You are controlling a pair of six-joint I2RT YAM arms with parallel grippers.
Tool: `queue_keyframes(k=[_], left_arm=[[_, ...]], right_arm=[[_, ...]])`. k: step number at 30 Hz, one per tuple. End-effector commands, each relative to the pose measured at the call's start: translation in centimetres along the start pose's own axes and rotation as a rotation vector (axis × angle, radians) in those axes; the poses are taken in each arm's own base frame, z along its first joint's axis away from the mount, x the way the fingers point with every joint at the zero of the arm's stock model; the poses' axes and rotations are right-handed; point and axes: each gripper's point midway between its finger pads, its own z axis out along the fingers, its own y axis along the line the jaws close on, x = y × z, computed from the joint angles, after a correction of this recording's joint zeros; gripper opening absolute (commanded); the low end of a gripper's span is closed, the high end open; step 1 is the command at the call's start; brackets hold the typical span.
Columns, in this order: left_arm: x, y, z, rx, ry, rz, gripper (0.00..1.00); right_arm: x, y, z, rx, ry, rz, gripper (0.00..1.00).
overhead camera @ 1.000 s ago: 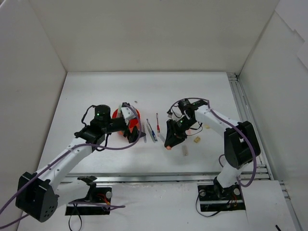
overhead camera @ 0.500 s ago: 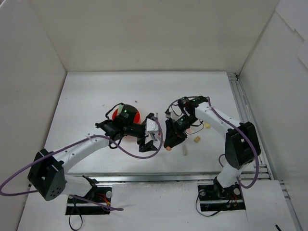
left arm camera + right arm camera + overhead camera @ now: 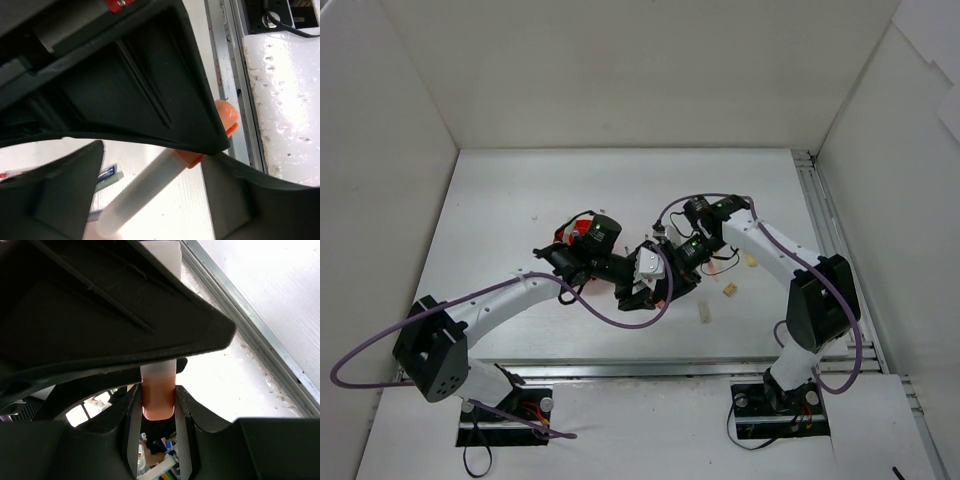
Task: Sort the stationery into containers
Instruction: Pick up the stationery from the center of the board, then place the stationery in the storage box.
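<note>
Left of the table's [image 3: 500, 200] middle the orange-red bowl [image 3: 572, 234] sits half hidden behind the left arm [image 3: 510, 295], the left gripper [image 3: 157, 170] straddles the orange-capped marker [image 3: 150, 192] over the centre with jaws apart, the right gripper [image 3: 158, 400] pinches that marker, and beige erasers [image 3: 728, 290] lie nearer the right edge.

A flat white table [image 3: 500, 200] is seen. A round orange-red plastic bowl [image 3: 572, 233] is set on it. Two small beige eraser blocks [image 3: 728, 291] and a small pale block [image 3: 703, 312] are laid well to the right of the bowl.
</note>
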Motion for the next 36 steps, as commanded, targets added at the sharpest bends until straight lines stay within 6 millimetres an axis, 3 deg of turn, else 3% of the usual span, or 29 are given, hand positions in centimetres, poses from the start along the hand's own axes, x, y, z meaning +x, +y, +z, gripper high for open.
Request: queue_keyframes(k=[1,2,6,9,11,14,18,19,20,21,23,25,26,27,28,29,31,32,36], left_arm=[[-2.7,0.8,-0.8,-0.027,-0.049,0.090,0.67],[-2.8,0.8,-0.8,-0.030,-0.050,0.086,0.57],[-2.6,1.0,-0.9,-0.046,-0.047,0.076,0.37],[-3.0,0.9,-1.0,-0.043,-0.060,0.080,0.16],[-3.2,0.9,-1.0,-0.046,-0.067,0.079,0.00],[-3.6,1.6,-1.0,-0.084,-0.083,0.077,0.00],[-3.4,2.5,-2.1,-0.136,-0.118,0.025,0.00],[-3.1,3.2,-2.9,-0.168,-0.129,0.006,0.00],[-3.6,4.0,-3.6,-0.202,-0.159,0.016,0.00],[-3.0,3.9,-4.4,-0.233,-0.165,-0.006,0.00],[-3.3,5.2,-7.0,-0.343,-0.223,-0.017,0.00],[-2.9,6.6,-9.1,-0.467,-0.247,-0.061,0.00],[-3.2,7.2,-11.3,-0.551,-0.287,-0.053,0.00],[-2.9,8.4,-13.0,-0.661,-0.294,-0.082,0.00],[-3.0,9.0,-14.5,-0.730,-0.315,-0.095,0.00],[-2.8,10.1,-17.6,-0.883,-0.358,-0.137,0.00],[-1.9,11.1,-20.8,-1.052,-0.399,-0.192,0.00],[-0.9,11.6,-23.6,-1.190,-0.466,-0.275,0.00],[0.6,12.1,-27.7,-1.352,-0.584,-0.307,0.00]], right_arm=[[0.8,2.9,-1.2,-0.051,-0.010,-0.051,0.06],[0.8,2.9,-1.2,-0.050,-0.012,-0.049,0.06],[0.6,2.6,-1.3,-0.025,-0.020,-0.048,0.07],[0.4,2.0,-1.2,0.012,-0.029,-0.041,0.15],[0.1,1.8,-1.3,0.035,-0.042,-0.046,0.26],[-0.8,2.1,-1.8,0.063,-0.091,-0.076,0.35],[-1.8,2.7,-3.0,0.124,-0.169,-0.124,0.65],[-2.3,2.7,-3.4,0.161,-0.203,-0.120,0.88],[-2.7,2.8,-4.3,0.190,-0.255,-0.143,0.98],[-3.6,1.8,-5.2,0.270,-0.321,-0.133,0.98],[-4.5,2.1,-7.4,0.330,-0.457,-0.145,0.98],[-5.8,0.5,-10.3,0.464,-0.617,-0.111,0.98],[-5.9,1.0,-12.2,0.505,-0.721,-0.139,0.98],[-6.3,-0.1,-14.3,0.621,-0.829,-0.118,0.98],[-6.2,-1.1,-15.3,0.668,-0.891,-0.081,0.98],[-6.1,-1.1,-18.0,0.744,-1.027,-0.072,0.98],[-5.8,-2.3,-19.3,0.791,-1.126,-0.033,0.98],[-5.2,-2.4,-20.7,0.830,-1.198,-0.013,0.98],[-4.7,-3.6,-22.1,0.885,-1.286,0.032,0.98]])
